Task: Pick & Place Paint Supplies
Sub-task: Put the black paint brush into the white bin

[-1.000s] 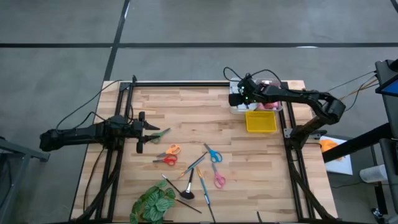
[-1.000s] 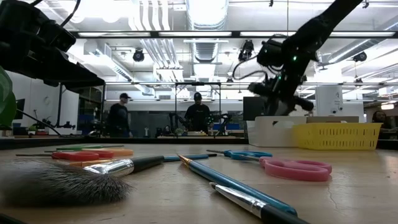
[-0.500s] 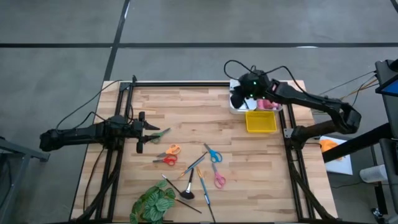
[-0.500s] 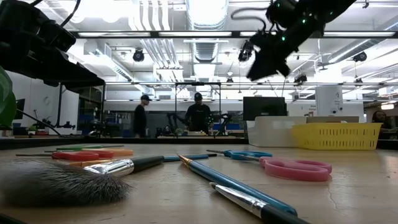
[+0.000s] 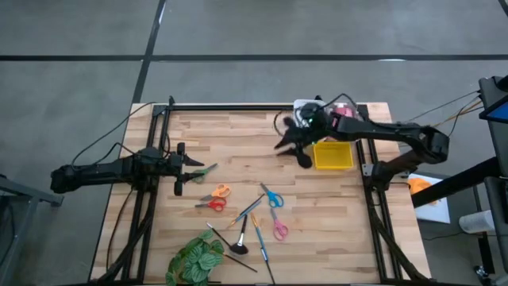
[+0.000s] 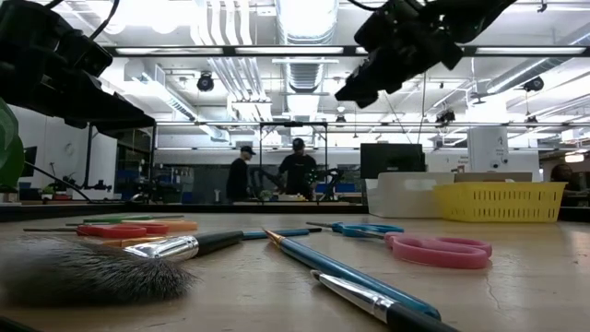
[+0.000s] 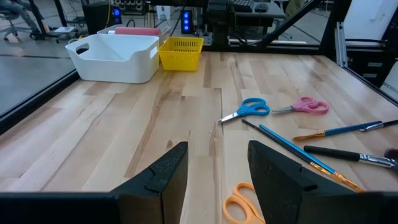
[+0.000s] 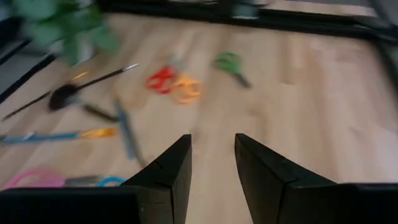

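Closest to my low camera lies a big grey-bristled brush (image 6: 88, 272), and just past it two blue-handled brushes (image 6: 346, 272) angle across the wooden table (image 5: 238, 139). Looking down from above, those brushes (image 5: 252, 226) sit in a loose cluster near the front edge, beside the green leafy plant (image 5: 194, 260). A little farther in I see the pink scissors (image 5: 279, 229) and the blue scissors (image 5: 272, 196), then the red scissors (image 5: 213, 204) and orange scissors (image 5: 220, 191) touching each other toward the left side. The green scissors (image 5: 203, 168) lie just in front of my left gripper (image 5: 189, 161), which hangs above the table's left edge; through its wrist camera I see its two fingers (image 7: 166, 174) spread apart with nothing between them. Farther back, my right gripper (image 5: 290, 143) hangs in the air above the middle of the table, just left of the yellow basket (image 5: 333, 156). Its fingers (image 8: 173, 168) stand a little apart and hold nothing, and they point toward the scattered scissors. Behind the basket sits the white bin (image 5: 305, 107), and a pink tube (image 7: 135, 30) shows lying in the clear bin beside it. Beyond the table, two people (image 6: 277, 171) stand in the room.
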